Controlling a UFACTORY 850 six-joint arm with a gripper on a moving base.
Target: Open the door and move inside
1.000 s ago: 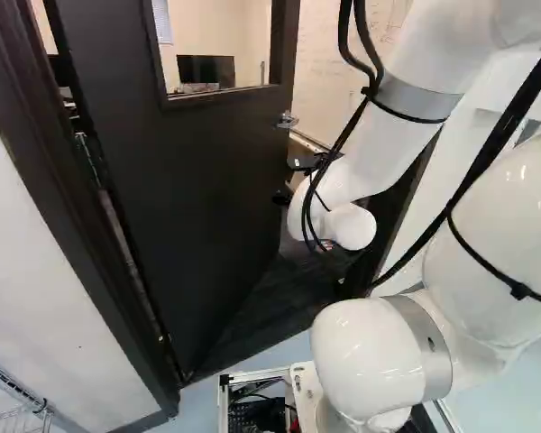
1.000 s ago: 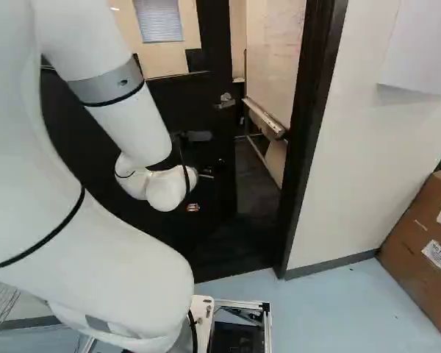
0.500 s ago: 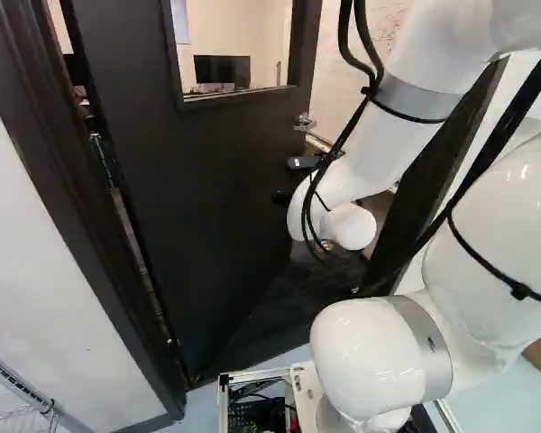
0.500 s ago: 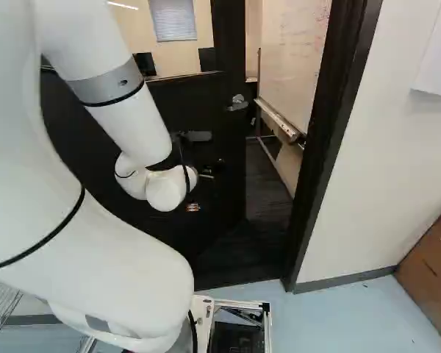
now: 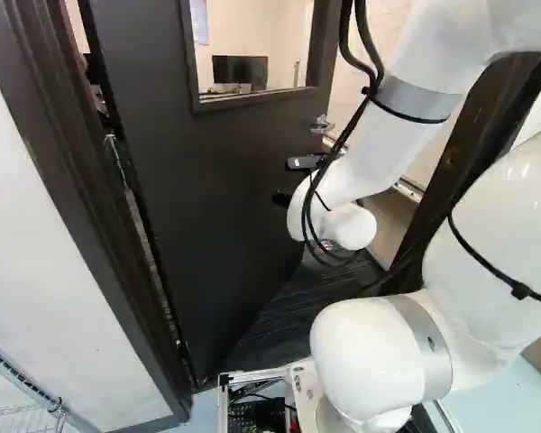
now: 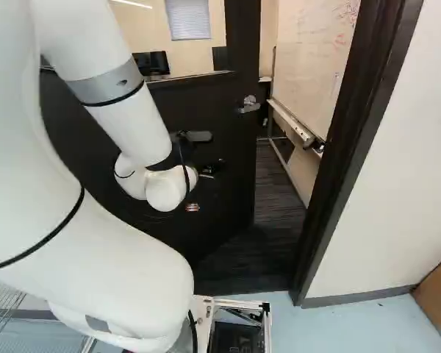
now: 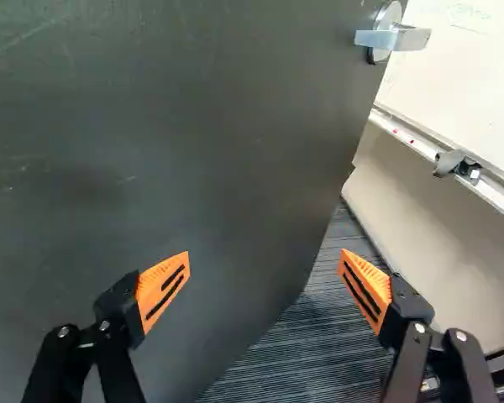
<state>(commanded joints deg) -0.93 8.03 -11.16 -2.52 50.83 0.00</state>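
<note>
The upright door (image 5: 207,180) stands ajar, slanting inward; the end effector (image 6: 206,187), fingers spread, faces it. Beyond its handle (image 6: 249,104) edge: whiteboard (image 6: 309,59), doorframe (image 6: 353,147).

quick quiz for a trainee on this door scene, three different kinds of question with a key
1. True or false: the gripper is open and not holding the handle.
2. Multiple choice: what shows beyond the door? a) a sink b) a whiteboard c) a bicycle
3. Fill in the blank: the inside floor is ____ in shade than the outside floor.

Key: 1 true; 2 b; 3 darker
</note>
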